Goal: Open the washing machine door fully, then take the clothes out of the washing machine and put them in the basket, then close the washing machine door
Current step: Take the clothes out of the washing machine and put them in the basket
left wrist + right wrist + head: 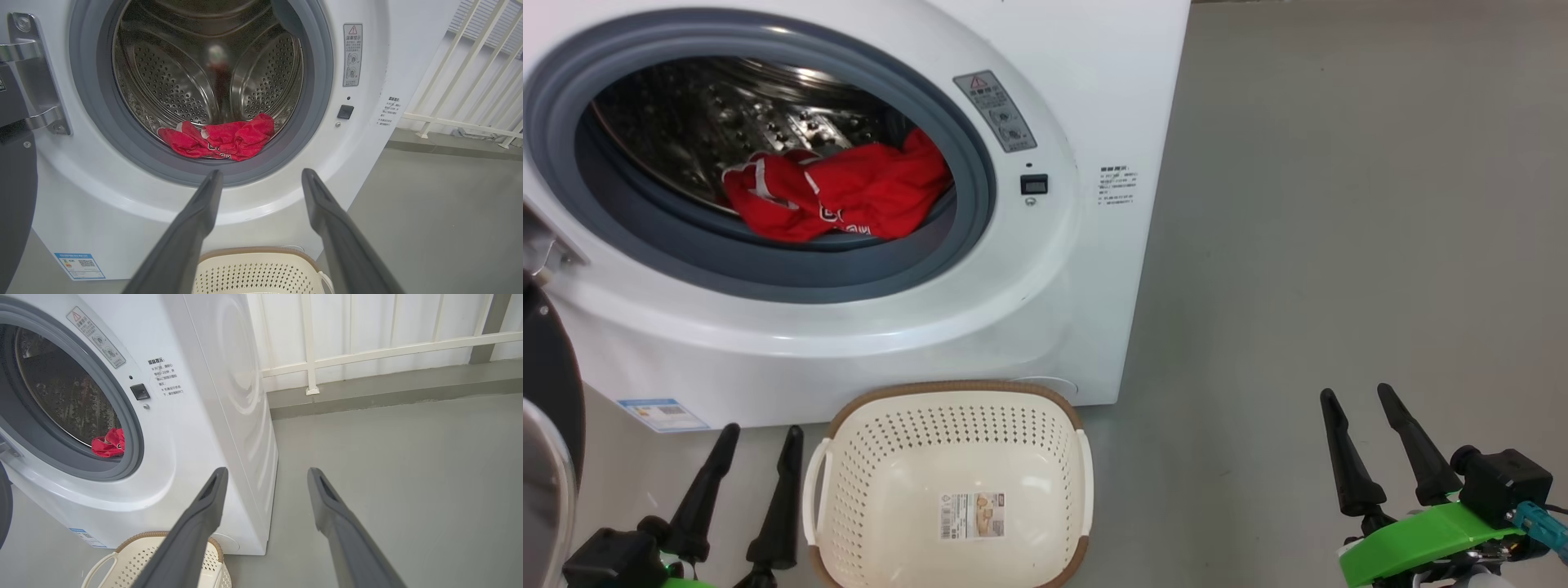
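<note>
The white washing machine (1086,98) stands with its door (547,392) swung open at the far left; just the door's black rim and a sliver of glass show. Red clothes (841,192) with white trim lie at the front of the steel drum, also seen as clothes (220,136) and clothes (108,443). The cream basket (849,465) sits on the floor right below the opening and holds nothing. My left gripper (761,437) is open, low beside the basket's left side. My right gripper (1360,396) is open over bare floor, well to the right of the machine.
Grey floor (1339,204) stretches to the right of the machine. A white railing (367,355) runs along the wall behind it. The door hinge (36,73) sits at the left of the opening, with a blue label (662,414) low on the machine's front.
</note>
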Robot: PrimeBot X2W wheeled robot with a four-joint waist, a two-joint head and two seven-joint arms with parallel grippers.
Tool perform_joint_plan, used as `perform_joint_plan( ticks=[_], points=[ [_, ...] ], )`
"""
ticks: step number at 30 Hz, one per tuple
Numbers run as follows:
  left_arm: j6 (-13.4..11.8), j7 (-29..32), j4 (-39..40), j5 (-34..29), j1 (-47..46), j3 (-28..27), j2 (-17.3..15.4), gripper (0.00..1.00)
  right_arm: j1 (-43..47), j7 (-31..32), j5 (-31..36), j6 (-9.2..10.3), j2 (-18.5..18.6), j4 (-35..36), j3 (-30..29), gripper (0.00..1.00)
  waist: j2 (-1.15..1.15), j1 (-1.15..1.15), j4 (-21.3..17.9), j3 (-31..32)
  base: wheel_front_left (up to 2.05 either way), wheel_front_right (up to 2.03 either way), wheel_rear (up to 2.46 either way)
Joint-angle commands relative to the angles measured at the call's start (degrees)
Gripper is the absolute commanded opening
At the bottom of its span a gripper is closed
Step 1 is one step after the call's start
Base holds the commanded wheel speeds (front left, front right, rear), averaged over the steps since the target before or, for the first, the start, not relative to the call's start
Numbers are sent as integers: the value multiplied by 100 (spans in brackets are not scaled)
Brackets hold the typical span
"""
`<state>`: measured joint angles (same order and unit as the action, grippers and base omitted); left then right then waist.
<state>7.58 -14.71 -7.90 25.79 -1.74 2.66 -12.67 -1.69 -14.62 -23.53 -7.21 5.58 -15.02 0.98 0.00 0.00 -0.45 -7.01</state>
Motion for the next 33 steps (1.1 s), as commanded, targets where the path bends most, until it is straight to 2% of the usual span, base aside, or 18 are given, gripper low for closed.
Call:
perform_joint_plan(
  ticks=[1,22,27,33],
  points=[
    [-9,-29,132,-17,-180,-221,-89,100,-141,-38,79,-28,52,125,135,100,0,0,1,-5,66,-66,0],
    [-9,-29,-82,0,-419,-170,-128,100,-269,-38,116,-28,-9,138,200,100,0,0,-20,-261,6,-6,0],
    [-9,-29,-441,-36,-1134,1,-236,100,-471,-38,161,-28,-91,160,264,100,0,0,-97,-608,0,0,0],
    [-9,-29,-1073,6,-2143,327,-520,100,-689,-38,199,-28,-186,178,375,100,0,0,-293,-1013,0,0,0]
  ],
)
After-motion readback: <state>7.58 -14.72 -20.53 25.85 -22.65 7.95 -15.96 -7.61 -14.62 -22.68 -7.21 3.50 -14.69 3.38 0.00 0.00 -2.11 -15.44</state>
